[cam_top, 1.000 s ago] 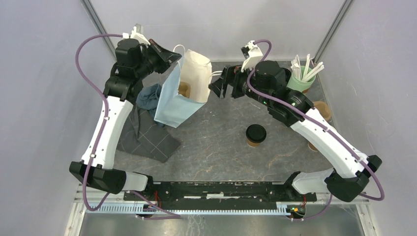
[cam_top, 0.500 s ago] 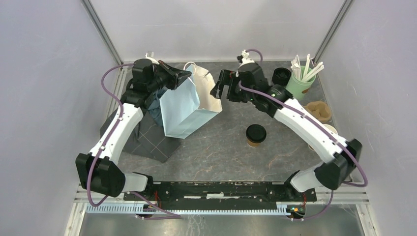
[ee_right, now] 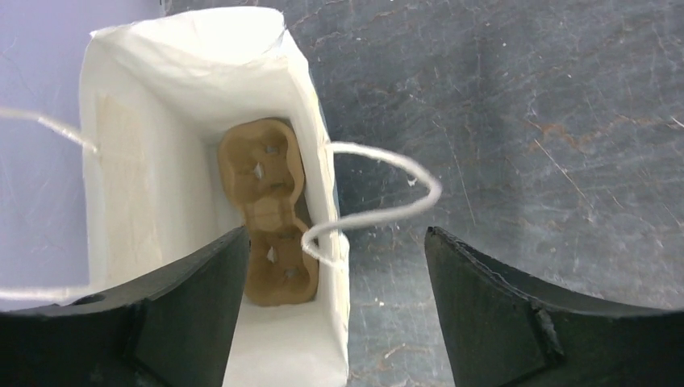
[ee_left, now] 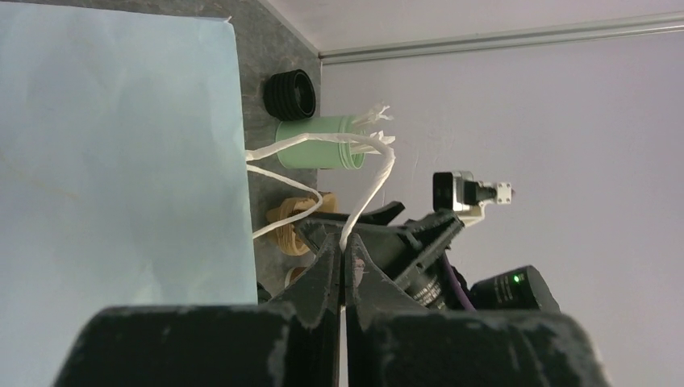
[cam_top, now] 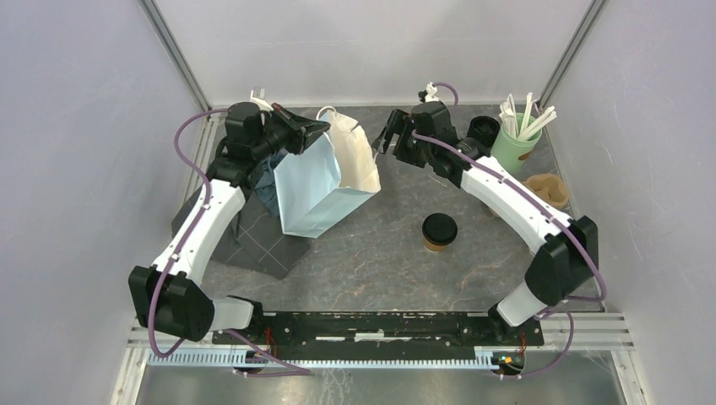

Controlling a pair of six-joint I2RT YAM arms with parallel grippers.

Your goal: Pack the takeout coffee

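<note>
The takeout coffee (cam_top: 439,230), a brown paper cup with a black lid, stands alone on the grey table, right of the bag. A light blue paper bag (cam_top: 314,184) stands with its mouth open. My left gripper (cam_top: 317,130) is shut on its white string handle (ee_left: 379,173) and holds that side up. My right gripper (cam_top: 390,138) hangs open over the bag's right rim, with the other handle loop (ee_right: 379,201) between its fingers but not pinched. A brown pulp carrier (ee_right: 266,210) lies at the bottom of the bag.
A green cup (cam_top: 515,140) of white sticks and a stack of black lids (cam_top: 483,129) stand at the back right. More pulp carriers (cam_top: 547,190) lie by the right wall. A dark grey cloth (cam_top: 245,245) lies left of the bag.
Both arms have dropped lower. The bag has shifted a little right and stands more upright. The right gripper has drawn slightly back and right of the bag's rim, still open.
</note>
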